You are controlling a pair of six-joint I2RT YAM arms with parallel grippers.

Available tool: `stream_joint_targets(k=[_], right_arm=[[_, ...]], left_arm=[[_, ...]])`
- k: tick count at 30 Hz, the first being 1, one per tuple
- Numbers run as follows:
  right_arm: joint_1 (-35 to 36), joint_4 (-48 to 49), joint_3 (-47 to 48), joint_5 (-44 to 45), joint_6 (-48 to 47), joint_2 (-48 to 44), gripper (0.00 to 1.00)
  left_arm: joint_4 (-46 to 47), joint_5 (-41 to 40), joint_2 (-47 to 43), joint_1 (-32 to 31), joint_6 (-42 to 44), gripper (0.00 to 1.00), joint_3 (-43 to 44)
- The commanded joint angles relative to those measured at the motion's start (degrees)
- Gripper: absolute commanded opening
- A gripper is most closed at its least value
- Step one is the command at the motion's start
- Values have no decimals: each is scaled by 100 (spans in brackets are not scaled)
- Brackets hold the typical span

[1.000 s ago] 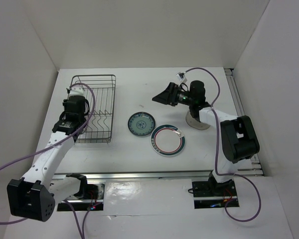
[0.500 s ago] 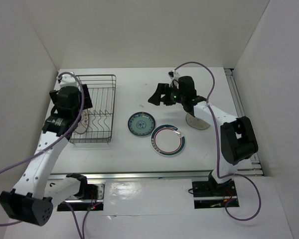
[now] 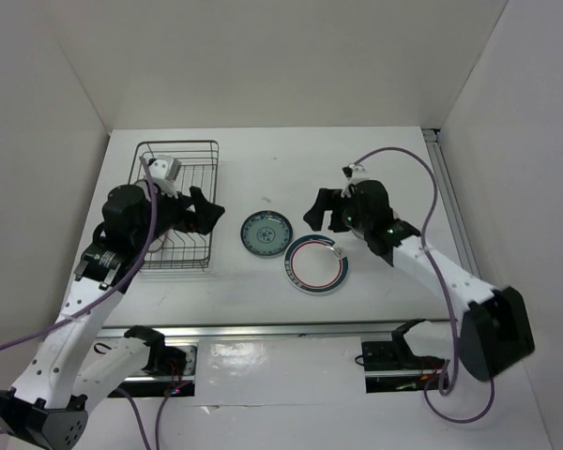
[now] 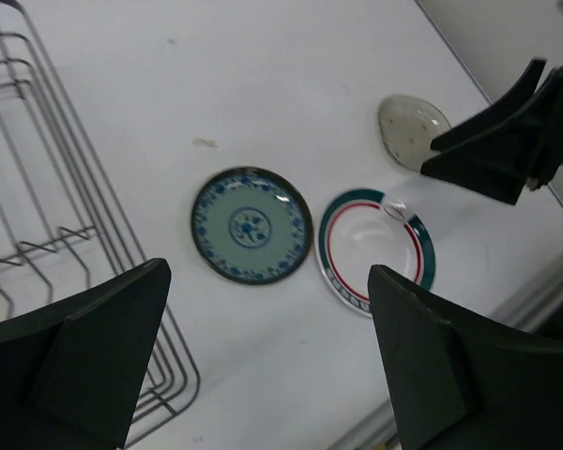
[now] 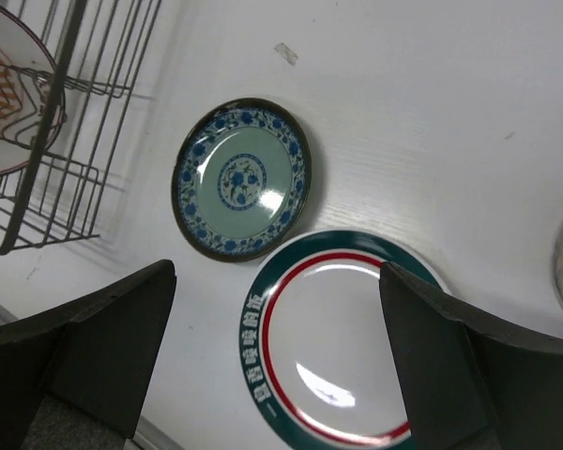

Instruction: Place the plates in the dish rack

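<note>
Racked so far: one of four. The orange sunburst plate sits among the wires of the dish rack, at 9 o'clock on the counter. From here I can't quite tell whether it is properly seated between dividers.
Left to load: the teal plate lies flat mid-counter. The white ringed plate is at its 4 o'clock, the rims about touching. A pale speckled plate lies farther right.
Left fingers: spread wide and empty, at the rack's 3 o'clock edge.
Right fingers: spread wide and empty, at the white plate's 12 o'clock.
Progress: roughly a quarter.
</note>
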Motion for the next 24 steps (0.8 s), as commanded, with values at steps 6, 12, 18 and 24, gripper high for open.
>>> stream_joint_targets(k=[6, 12, 18, 24], right_arm=[[332, -1207, -745, 1699, 1051, -1882, 94], [544, -1095, -1878, 1751, 1790, -2531, 94], [544, -822, -2749, 1628, 2019, -3201, 93], [544, -744, -3020, 1707, 2194, -3228, 92]], left_arm=[[497, 1506, 26, -56, -138, 100, -117], [497, 1612, -272, -56, -24, 100, -187], [444, 1462, -325, -108, -24, 100, -240], [392, 1270, -325, -108, -24, 100, -240]])
